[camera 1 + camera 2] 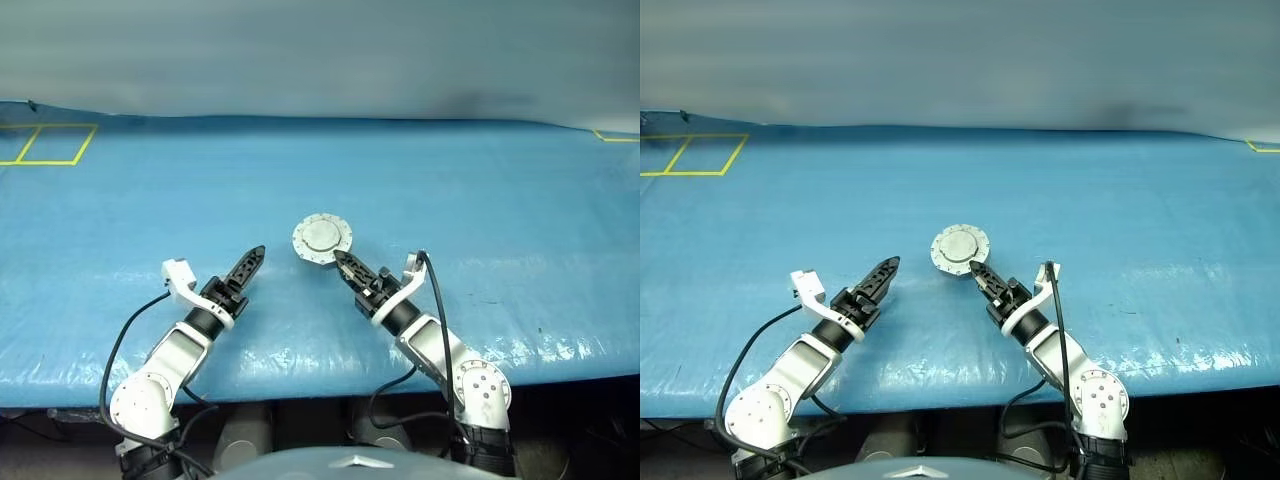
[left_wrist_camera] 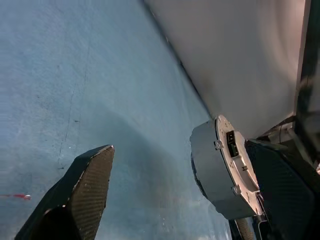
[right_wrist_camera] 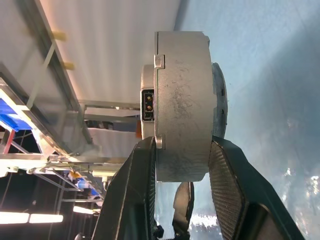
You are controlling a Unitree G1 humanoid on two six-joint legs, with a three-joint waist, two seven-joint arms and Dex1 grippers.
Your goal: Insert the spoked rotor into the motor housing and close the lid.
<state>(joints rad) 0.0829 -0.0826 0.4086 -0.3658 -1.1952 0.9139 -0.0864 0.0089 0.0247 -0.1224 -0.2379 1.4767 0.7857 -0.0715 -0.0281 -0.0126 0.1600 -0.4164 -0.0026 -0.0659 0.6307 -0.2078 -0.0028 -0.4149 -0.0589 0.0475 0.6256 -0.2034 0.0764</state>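
The motor housing [image 1: 322, 240] is a round grey cup near the middle of the blue cloth, with the lid [image 1: 323, 236] shut flat on top, plain face up. My right gripper [image 3: 183, 142] is shut on the housing's rim, one finger [image 3: 142, 180] on top and one underneath; from above, its tip [image 1: 345, 262] meets the housing's near edge. My left gripper [image 1: 252, 260] hangs open to the left of the housing and apart from it, with nothing between its fingers [image 2: 90, 180]. The spoked rotor is hidden.
A blue cloth [image 1: 480, 200] covers the whole table. Yellow tape squares [image 1: 50, 145] mark its far left corner, and another tape mark [image 1: 612, 137] sits at the far right. The table's front edge runs just below both arms.
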